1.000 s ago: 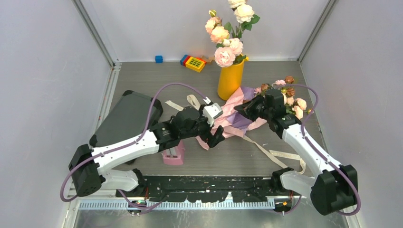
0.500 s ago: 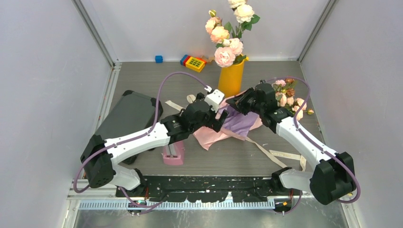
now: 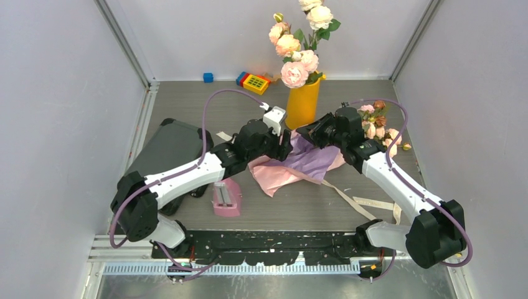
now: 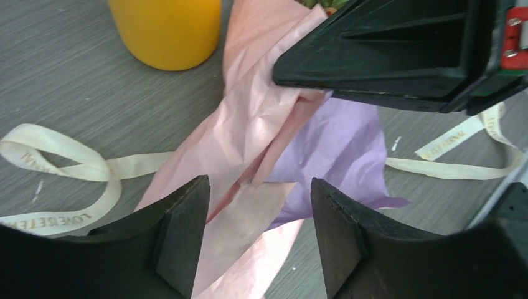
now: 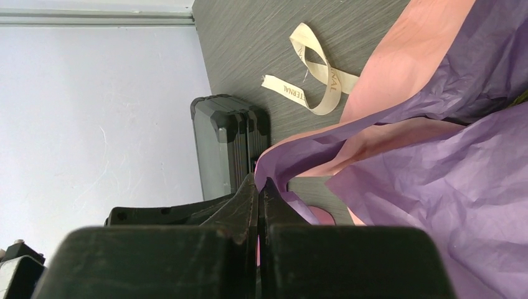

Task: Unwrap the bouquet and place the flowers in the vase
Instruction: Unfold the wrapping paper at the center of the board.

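- The left claw (image 4: 258, 205) stands partly wide. Its fingers (image 4: 187, 233) sit either side of a pink fold of the paper wrap (image 3: 292, 169), with nothing pinched yet. A shallow close would catch only a crinkled edge, which I judge could tear or slip free.
- The beige ribbon (image 4: 56, 168) lies loose at 10 o'clock of the wrap. A sweep of the left claw could snag it and drag everything along.
- The bouquet (image 3: 324, 156) sprawls mid-counter (image 3: 187, 106), its wrap lying open at 6 o'clock of the vase (image 3: 301, 107) and just beside its base. Pulling the sheet sideways may nudge the vase, which looks top-heavy with big roses (image 3: 294, 59), and tip it.
- The right claw (image 3: 306, 133) is clamped on the wrap's lifted edge at 5 o'clock of the vase. Two claws pulling apart on thin paper risk ripping it.
- The flowers (image 3: 377, 124) lie at 2 o'clock of the wrap, behind the right claw. A hard tug could scatter them towards the counter's 3 o'clock edge.
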Tool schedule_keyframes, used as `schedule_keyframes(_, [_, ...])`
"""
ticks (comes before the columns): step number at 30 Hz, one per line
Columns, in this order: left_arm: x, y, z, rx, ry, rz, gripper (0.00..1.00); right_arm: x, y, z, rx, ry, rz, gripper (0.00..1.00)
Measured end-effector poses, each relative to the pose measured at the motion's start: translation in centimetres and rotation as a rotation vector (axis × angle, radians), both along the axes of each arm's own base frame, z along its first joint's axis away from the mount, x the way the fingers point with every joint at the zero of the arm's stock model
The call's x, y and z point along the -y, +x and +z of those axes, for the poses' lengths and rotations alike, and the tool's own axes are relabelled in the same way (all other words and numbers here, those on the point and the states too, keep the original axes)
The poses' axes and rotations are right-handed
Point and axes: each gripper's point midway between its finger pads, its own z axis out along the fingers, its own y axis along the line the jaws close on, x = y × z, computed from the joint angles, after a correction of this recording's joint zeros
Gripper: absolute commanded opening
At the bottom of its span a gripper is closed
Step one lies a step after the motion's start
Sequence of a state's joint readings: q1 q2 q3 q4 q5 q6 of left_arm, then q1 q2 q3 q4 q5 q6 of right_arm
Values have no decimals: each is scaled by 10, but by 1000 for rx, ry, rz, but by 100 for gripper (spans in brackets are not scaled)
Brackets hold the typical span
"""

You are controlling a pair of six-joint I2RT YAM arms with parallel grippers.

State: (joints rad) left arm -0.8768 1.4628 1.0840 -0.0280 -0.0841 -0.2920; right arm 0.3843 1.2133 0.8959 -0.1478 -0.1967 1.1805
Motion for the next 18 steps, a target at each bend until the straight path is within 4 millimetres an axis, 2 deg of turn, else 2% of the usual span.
schedule_keyframes(1, [3,-1,1,-5,-16,-8,60,0,0,-1,-2,-2,0,0])
schedule_keyframes(3, [8,-2,4,-10,-35,-23,49,0,-1,-1,-5,-4,0,0])
schedule_keyframes(9, [24,4,15,-12,-74,-65,1,1,-1,-2,-7,-14,4,0])
schedule_keyframes(13, [28,11,17,-17,-67,-75,0,4,-2,-1,-10,-45,6,2])
schedule_keyframes(18, [25,16,22,-20,-74,-84,0,10,-6,-1,-9,-100,6,13])
